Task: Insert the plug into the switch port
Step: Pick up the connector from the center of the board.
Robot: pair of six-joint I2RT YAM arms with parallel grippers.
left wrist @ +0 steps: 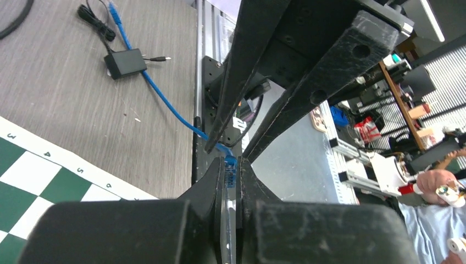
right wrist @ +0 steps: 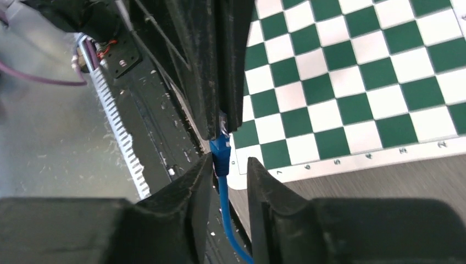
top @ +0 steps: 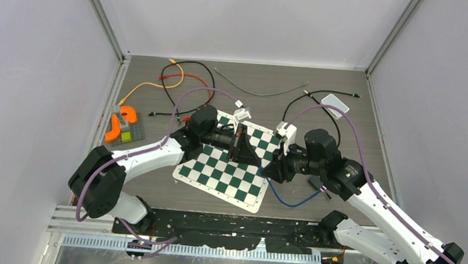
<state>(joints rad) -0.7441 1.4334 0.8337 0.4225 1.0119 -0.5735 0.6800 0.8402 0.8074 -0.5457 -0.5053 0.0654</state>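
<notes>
A: Plug?
B: Blue plug (right wrist: 221, 147) over the checkered mat's (top: 215, 180) three o'clock edge. Left gripper (left wrist: 232, 165) clamped on it.
A: Right gripper (right wrist: 229, 159)?
B: Fingers apart, straddling the blue cable (right wrist: 228, 231) just behind the plug.

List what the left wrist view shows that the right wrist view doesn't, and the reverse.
Left wrist only: a small black box on the grey table, the blue cable passing it. Right wrist only: the white toothed rail at the table's near edge. Both: the blue plug pinched in the left tool, the right tool open around it, and the chess mat.
</notes>
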